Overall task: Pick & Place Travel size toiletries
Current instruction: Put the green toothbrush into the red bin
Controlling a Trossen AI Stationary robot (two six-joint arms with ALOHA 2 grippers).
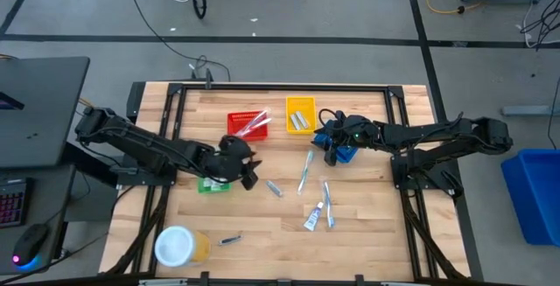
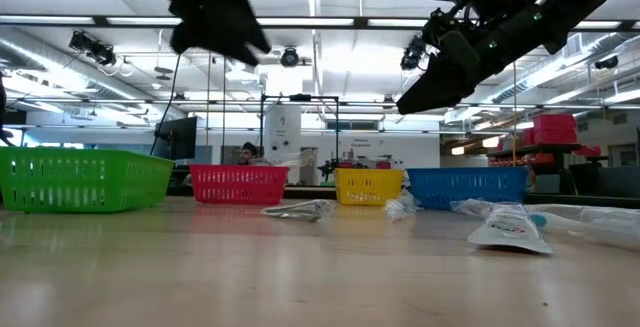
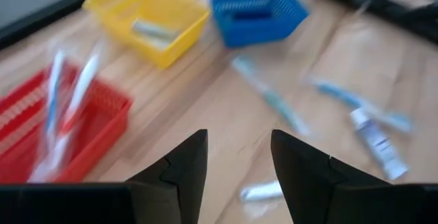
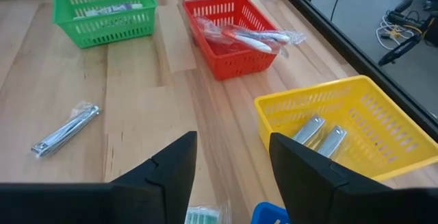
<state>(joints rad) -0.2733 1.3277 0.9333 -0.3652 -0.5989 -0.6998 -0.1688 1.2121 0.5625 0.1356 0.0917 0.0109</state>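
Observation:
Toiletries lie loose on the wood: a wrapped toothbrush (image 1: 306,170), a small silver piece (image 1: 274,187) (image 4: 65,131), a white tube (image 1: 312,219) (image 2: 507,229), another toothbrush (image 1: 327,203) and a small dark item (image 1: 229,240). The red basket (image 1: 249,124) (image 4: 236,35) holds wrapped toothbrushes, and the yellow basket (image 1: 300,114) (image 4: 335,131) holds silver pieces. My left gripper (image 1: 248,170) (image 3: 238,162) hangs open and empty above the table, beside the green basket (image 1: 213,184). My right gripper (image 1: 328,143) (image 4: 231,162) is open and empty over the blue basket (image 1: 346,152).
A white-lidded yellowish jar (image 1: 179,245) stands near the table's near left corner. The baskets stand across the middle and far part of the table. Bare wood lies between the jar and the loose items. A monitor and keyboard sit off the left edge.

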